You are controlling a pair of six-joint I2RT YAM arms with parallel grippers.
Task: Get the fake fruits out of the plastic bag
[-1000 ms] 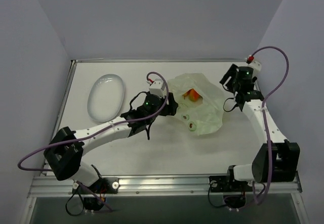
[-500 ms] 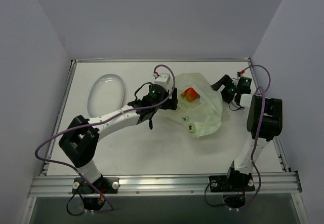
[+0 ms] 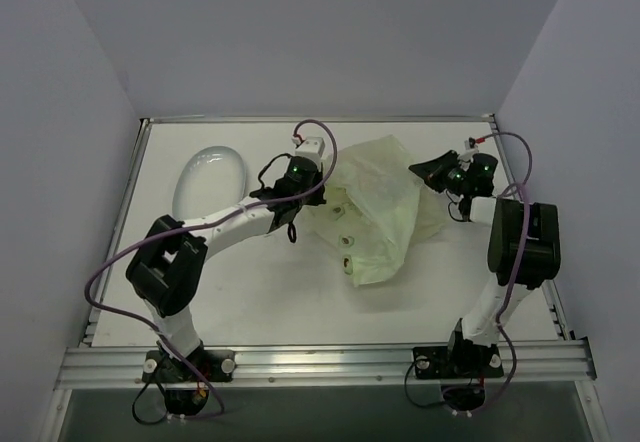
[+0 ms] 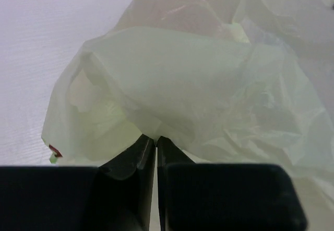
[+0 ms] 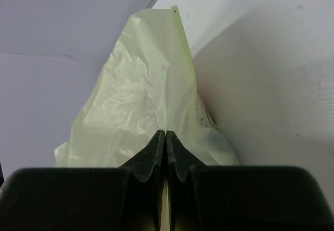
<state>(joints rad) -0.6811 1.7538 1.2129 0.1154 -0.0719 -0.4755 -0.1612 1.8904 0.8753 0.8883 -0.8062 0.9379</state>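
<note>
Two grippers, both on film. We had the left gripper [image 4: 156, 139] pressed together on a fold at the left side of the pale green plastic bag [image 3: 375, 212]. The right gripper [image 5: 166, 134] was pinching a ridge of film at the bag's upper right edge.

The bag sat right of centre in the top view, tented up between the two pinches, with its lower end draped on the table [image 3: 280, 292].

We saw the fake fruits [image 4: 180, 14] only as a reddish blur through the film, upper middle of the left wrist view. We couldn't count them, and none showed in the top view, so we took them as inside the bag.

The white oval dish [image 3: 208, 187] sat upper left in the top view, well apart from the bag.

Our read on handling:
- **Film:** thin, limp and slippery, likely to slip or tear under a hard pull. Grip bunched folds or the rim, not a single layer.
- **Fruits:** small and rounded, probably light and rigid, and they'll roll. Pinch them across the middle once the mouth is open, or tip them out.
</note>
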